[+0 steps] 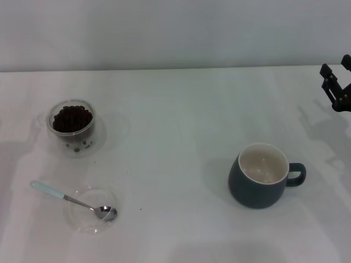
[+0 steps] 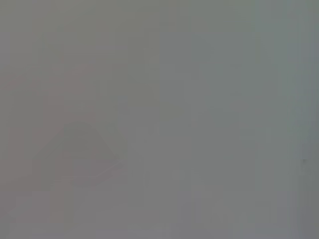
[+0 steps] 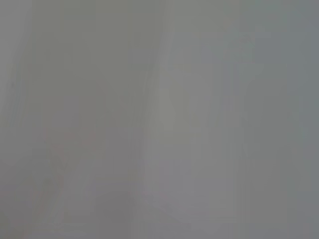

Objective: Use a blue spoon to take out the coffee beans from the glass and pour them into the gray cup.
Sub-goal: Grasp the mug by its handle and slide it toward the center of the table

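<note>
Fingers of the right gripper [image 1: 337, 87] are partly spread, far right of the gray cup [image 1: 262, 182], holding nothing. No left gripper shows, and both wrist views are blank.

Left of the gray cup, the blue spoon [image 1: 68, 198] rests bowl-down in a shallow glass dish [image 1: 92, 210], its pale handle propped past the rim, probably for an easy pinch. Behind the dish stands the glass [image 1: 74, 127], heaped with coffee beans [image 1: 72, 118]. Between the dish and the gray cup lies bare white table [image 1: 181, 137], ample room for carrying.
</note>
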`<state>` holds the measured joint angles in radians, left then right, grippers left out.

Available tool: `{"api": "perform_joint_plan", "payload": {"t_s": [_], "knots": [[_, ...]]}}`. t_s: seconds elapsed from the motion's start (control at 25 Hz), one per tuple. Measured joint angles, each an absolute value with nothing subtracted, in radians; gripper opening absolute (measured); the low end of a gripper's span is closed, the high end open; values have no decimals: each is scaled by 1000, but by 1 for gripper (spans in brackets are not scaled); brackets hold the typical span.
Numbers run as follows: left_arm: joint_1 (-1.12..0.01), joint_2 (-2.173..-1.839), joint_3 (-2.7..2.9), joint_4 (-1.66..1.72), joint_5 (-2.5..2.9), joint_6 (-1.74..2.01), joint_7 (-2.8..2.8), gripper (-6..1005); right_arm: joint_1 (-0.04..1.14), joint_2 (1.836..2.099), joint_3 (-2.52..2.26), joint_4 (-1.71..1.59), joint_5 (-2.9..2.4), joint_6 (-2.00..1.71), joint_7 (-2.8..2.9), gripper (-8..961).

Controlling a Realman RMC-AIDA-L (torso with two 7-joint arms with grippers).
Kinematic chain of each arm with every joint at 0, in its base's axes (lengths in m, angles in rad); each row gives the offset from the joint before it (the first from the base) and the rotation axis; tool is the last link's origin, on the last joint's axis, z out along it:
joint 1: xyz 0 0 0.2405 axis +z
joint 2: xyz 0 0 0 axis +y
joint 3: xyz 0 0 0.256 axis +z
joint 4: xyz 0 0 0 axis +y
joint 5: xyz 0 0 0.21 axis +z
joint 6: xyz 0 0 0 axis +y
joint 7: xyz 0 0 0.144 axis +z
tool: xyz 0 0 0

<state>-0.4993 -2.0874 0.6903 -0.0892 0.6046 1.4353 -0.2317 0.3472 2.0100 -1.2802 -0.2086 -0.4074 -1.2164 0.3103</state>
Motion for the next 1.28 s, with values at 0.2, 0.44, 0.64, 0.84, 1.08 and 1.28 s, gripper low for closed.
{"api": "perform_joint_plan", "payload": {"t_s": [0.2,0.44,0.64,0.84,1.08,1.28], "knots": [[-492,-2087,690,-87,603,1434,-232,834,349,2011,-1282,-208,-409,-1215,309,484],[-492,-2085,690,-84,602,1433,-232,834,348,2012,-1282,-208,-407,-1211,310,485],[-495,-2085,690,-84,601,1433,-232,835,348,2013,-1283,-207,-407,-1213,311,485],[-494,-2085,690,-84,600,1433,-230,835,347,2013,-1282,-205,-408,-1217,315,484],[-492,-2085,690,-84,601,1433,-228,835,350,2013,-1282,-198,-411,-1223,316,484],[-491,-2085,691,-84,601,1433,-227,835,351,2014,-1282,-198,-413,-1226,317,485]]}}
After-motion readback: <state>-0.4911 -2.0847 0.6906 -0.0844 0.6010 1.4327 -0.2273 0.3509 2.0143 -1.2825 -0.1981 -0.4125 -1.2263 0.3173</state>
